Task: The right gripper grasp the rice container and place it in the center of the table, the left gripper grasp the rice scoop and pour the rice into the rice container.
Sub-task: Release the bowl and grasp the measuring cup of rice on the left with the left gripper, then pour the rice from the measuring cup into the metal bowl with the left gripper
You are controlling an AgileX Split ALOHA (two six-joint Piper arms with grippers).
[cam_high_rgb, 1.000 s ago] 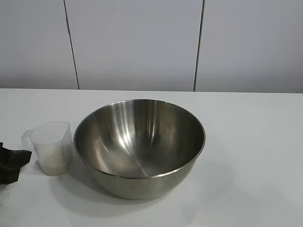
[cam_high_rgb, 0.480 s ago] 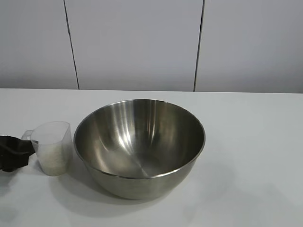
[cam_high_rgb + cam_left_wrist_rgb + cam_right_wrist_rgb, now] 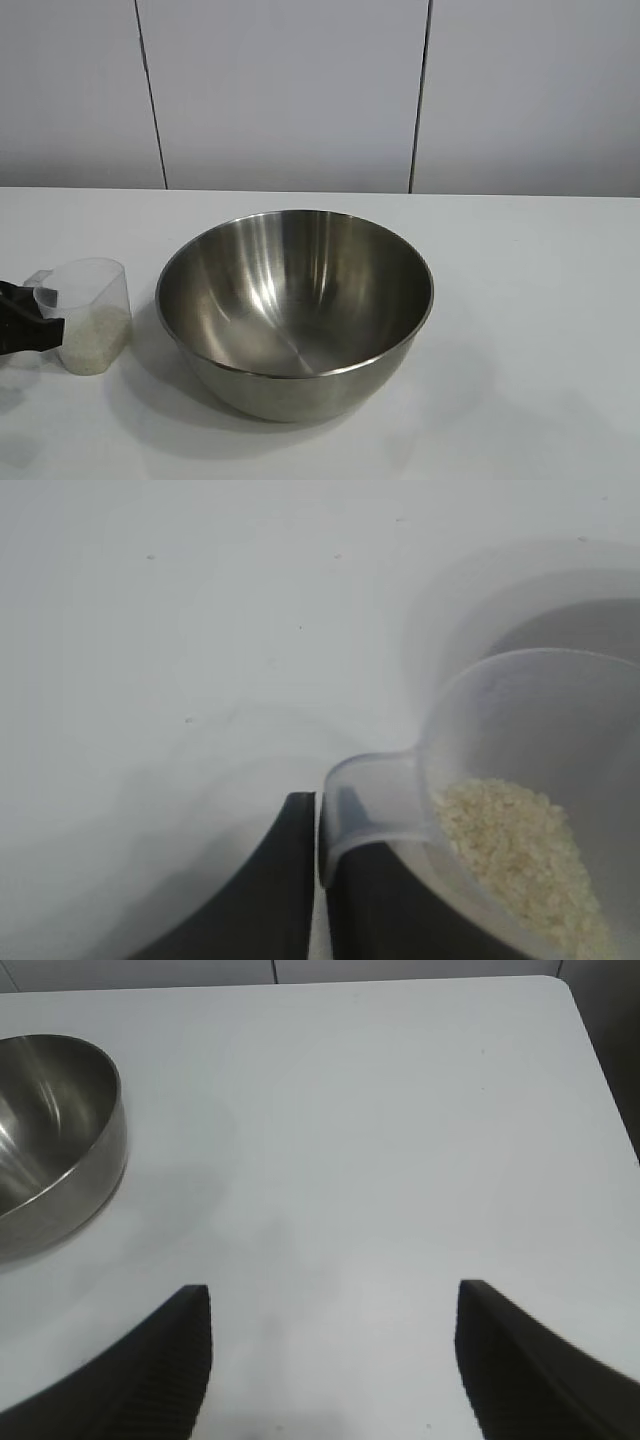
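Note:
The steel rice container [image 3: 295,305] stands on the white table [image 3: 540,330] near its middle; its side also shows in the right wrist view [image 3: 55,1130]. The clear plastic rice scoop [image 3: 92,315] sits left of it, tilted, with rice [image 3: 92,335] in its base. My left gripper [image 3: 30,325] is at the left edge, shut on the scoop's handle [image 3: 365,800]; the rice [image 3: 520,855] shows inside the scoop in the left wrist view. My right gripper [image 3: 333,1305] is open and empty over bare table right of the container, out of the exterior view.
A grey panelled wall [image 3: 300,90] stands behind the table's far edge. The table's far right corner [image 3: 555,985] shows in the right wrist view.
My left gripper moved in to the scoop's handle and closed on it. The scoop has shifted left, away from the container, and tipped. The container has not moved.

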